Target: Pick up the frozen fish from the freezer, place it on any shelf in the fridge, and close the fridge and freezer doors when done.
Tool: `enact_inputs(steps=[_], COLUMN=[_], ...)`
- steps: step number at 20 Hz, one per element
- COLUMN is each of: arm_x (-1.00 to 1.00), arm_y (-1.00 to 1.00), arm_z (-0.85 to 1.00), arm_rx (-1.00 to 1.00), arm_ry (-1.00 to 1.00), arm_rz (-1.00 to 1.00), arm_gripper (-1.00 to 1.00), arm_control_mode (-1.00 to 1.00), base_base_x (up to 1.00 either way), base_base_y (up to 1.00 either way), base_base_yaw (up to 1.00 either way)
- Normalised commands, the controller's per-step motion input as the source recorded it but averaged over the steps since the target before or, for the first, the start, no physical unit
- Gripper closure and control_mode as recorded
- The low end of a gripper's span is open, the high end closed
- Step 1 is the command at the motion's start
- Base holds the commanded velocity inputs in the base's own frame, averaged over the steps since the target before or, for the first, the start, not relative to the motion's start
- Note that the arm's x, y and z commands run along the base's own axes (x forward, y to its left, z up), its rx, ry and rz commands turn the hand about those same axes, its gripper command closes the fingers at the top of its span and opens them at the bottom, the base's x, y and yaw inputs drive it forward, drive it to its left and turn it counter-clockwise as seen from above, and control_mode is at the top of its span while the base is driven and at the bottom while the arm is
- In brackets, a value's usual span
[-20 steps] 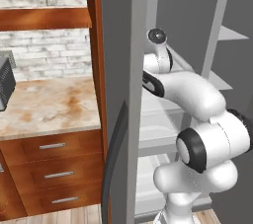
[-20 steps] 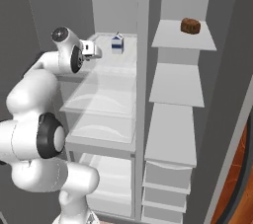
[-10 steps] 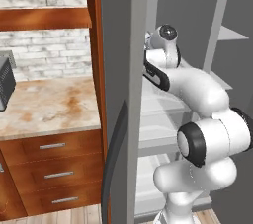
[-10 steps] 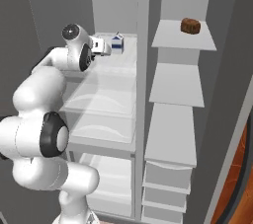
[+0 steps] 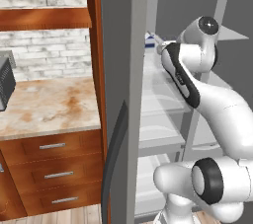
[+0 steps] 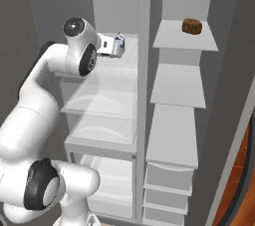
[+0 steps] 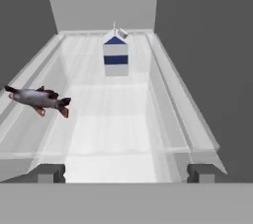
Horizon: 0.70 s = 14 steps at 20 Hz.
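1. Two dark fingertips of the tool stand spread wide at the bottom of the hand view, with nothing between them.
2. The frozen fish lies on the top fridge shelf, toward the left edge in the hand view, apart from the tool.
3. A white and blue milk carton stands upright farther back on the same shelf, well apart from the fish.
4. In the right base view the arm reaches to the top shelf, with the carton just past the hand.
5. A brown lump sits on the top shelf of the right compartment.
6. The fridge door stands open beside a marble table with wooden drawers.
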Motion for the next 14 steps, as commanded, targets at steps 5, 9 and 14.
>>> enact_inputs(steps=[5,9,14], arm_x=[-1.00,-1.00,-0.81], arm_y=[-0.38,-0.03,0.00], arm_z=[-0.15,-0.31,-0.20], arm_rx=[-0.03,-0.12,-0.03], arm_ry=[0.16,0.12,0.01], arm_rz=[0.00,0.00,0.03], arm_gripper=[-1.00,-1.00,-1.00], arm_control_mode=[-1.00,-1.00,-1.00], base_base_x=[0.00,0.00,0.00], base_base_y=[0.00,0.00,0.00], base_base_yaw=[0.00,0.00,0.00])
